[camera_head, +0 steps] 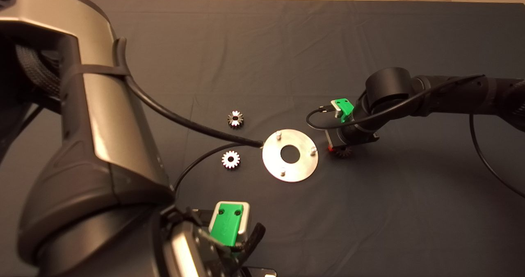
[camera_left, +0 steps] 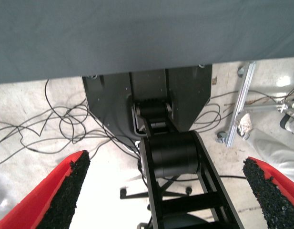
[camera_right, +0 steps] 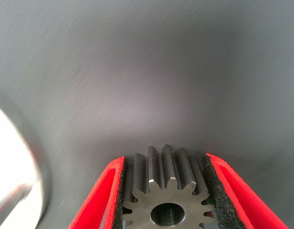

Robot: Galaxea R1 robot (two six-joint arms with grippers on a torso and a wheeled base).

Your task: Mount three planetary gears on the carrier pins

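Note:
The round silver disc (camera_head: 290, 155) lies mid-mat with its three carrier pins (camera_head: 278, 134) (camera_head: 313, 150) (camera_head: 282, 172) all bare. Two planetary gears rest flat on the mat to the disc's left, one farther back (camera_head: 235, 119) and one nearer (camera_head: 230, 159). A third gear (camera_right: 167, 194) sits between the pads of my right gripper (camera_right: 167, 191), which is shut on it just right of the disc (camera_right: 13, 171); in the head view this gear (camera_head: 341, 152) peeks out under the wrist. My left gripper (camera_left: 166, 191) is open, parked at the mat's near edge.
The left arm's large grey body (camera_head: 82, 125) fills the left side of the head view, and its black cable (camera_head: 184, 125) runs across the mat up to the disc's left rim. The left wrist view shows floor, cables and the robot's base (camera_left: 147, 105).

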